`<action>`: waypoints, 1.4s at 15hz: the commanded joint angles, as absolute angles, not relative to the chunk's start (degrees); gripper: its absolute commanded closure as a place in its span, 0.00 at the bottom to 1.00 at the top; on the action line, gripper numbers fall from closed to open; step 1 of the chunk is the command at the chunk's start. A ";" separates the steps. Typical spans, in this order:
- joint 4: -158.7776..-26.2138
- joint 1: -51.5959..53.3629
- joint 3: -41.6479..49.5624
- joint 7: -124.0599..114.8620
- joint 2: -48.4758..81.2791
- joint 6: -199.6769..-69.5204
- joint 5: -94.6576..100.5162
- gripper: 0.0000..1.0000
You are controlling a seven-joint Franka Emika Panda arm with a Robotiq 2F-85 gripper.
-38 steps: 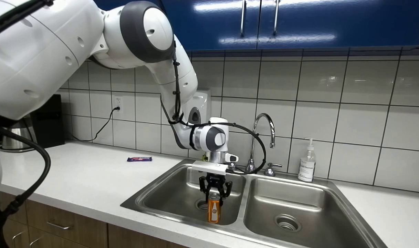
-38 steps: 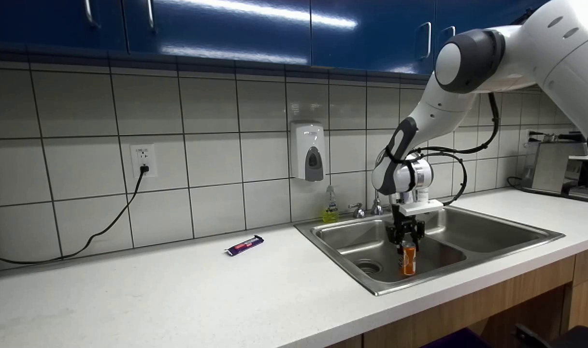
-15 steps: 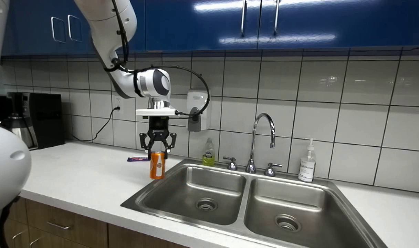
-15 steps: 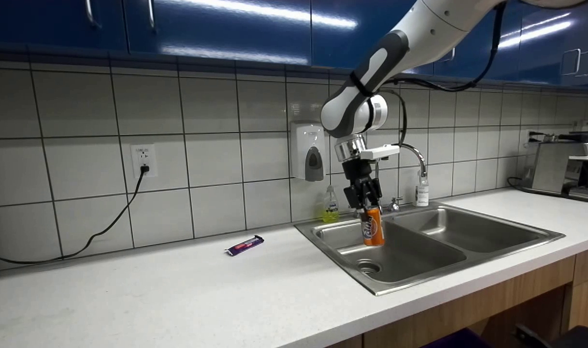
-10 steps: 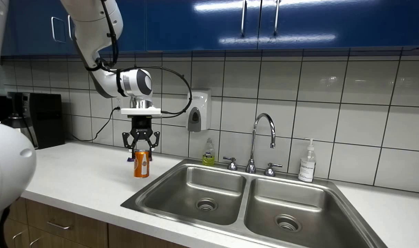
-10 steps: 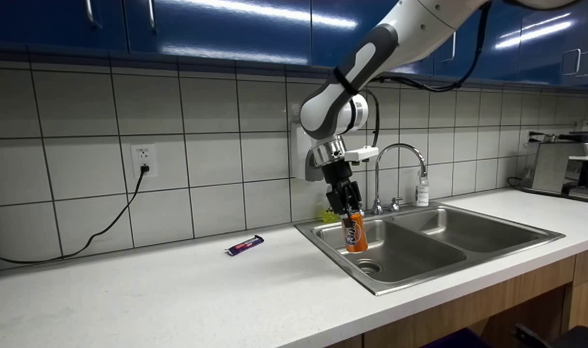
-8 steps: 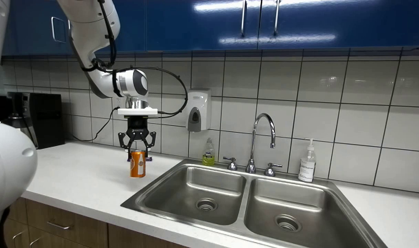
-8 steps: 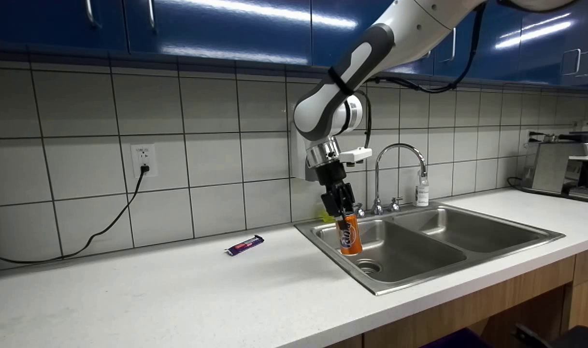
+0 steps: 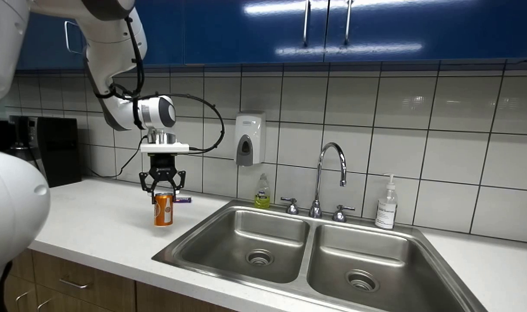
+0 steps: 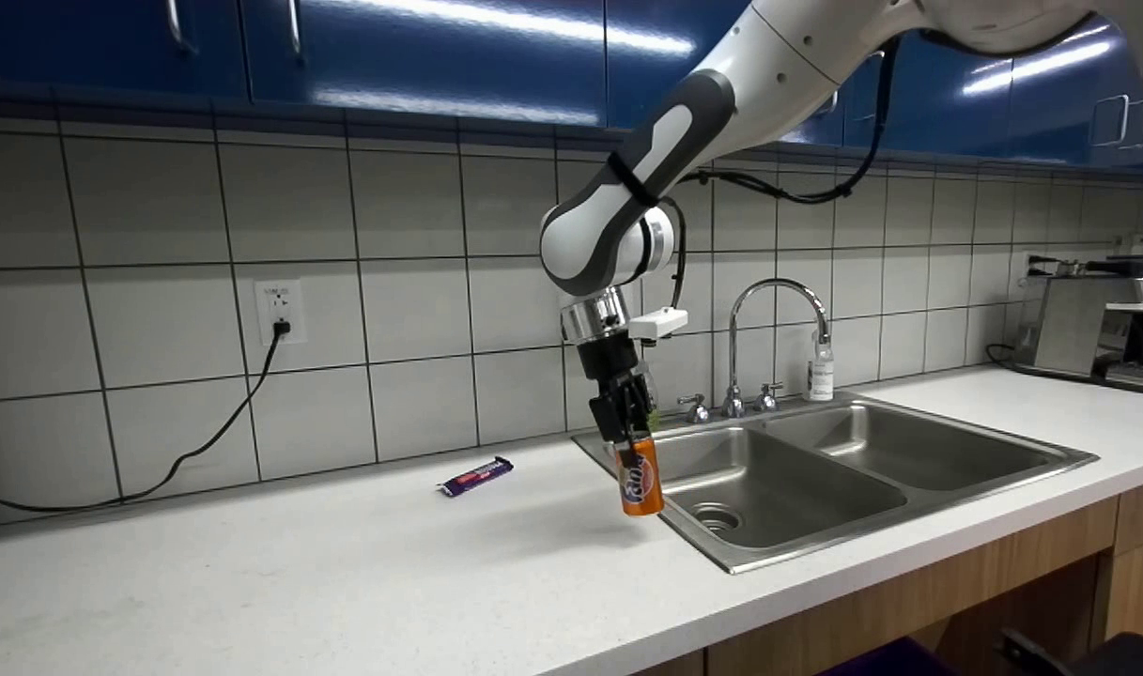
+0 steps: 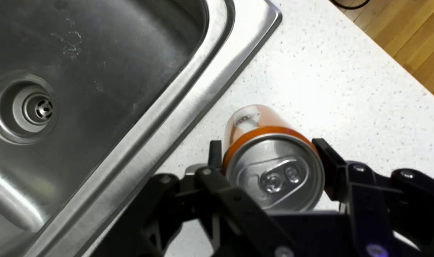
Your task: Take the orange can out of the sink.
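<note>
Gripper [image 9: 164, 198] points down, jaws clamped on the upper part of the orange can [image 9: 163, 210]. In the wrist view one of the fingers [image 11: 215, 153] sits between 9 and 10 o'clock on the can, its opposite at about 3; silvery top [image 11: 250, 189] and pull tab [image 11: 279, 178] face the camera.

Can is outside the sink [image 9: 307, 255], held over the white counter [image 10: 346, 563] near the steel edge; base clear of the surface, by the look of its shadow. Lettering [image 10: 639, 481] shows in an exterior view, where the can leans a little, foot just short of 6 o'clock.

Wrist view, reading from the can: drain [image 11: 24, 107] between 9 and 10; wood floor [image 11: 416, 43] past the counter's edge between 1 and 2.

In an exterior view, again from the can: wall dispenser [image 9: 250, 138] between 1 and 2; gooseneck faucet [image 9: 315, 209] between 2 and 3; dish-soap bottle [image 9: 262, 193], yellow-green liquid, just before 3; pump bottle [image 9: 386, 208] at 3. Purple wrapped bar [image 10: 475, 476] on the counter, at 9 in an exterior view, well apart.
</note>
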State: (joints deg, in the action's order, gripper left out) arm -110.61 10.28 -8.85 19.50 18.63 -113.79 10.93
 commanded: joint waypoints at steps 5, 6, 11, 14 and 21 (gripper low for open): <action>-106.01 11.46 -9.28 18.69 23.65 -117.56 13.44 0.62; -105.85 11.53 -9.26 18.50 23.85 -117.74 13.40 0.62; -106.07 11.56 -9.23 18.03 24.06 -119.42 12.95 0.62; -106.29 11.61 -9.11 17.45 24.06 -120.01 12.98 0.62; -106.43 11.97 -9.02 15.86 24.72 -121.01 13.07 0.62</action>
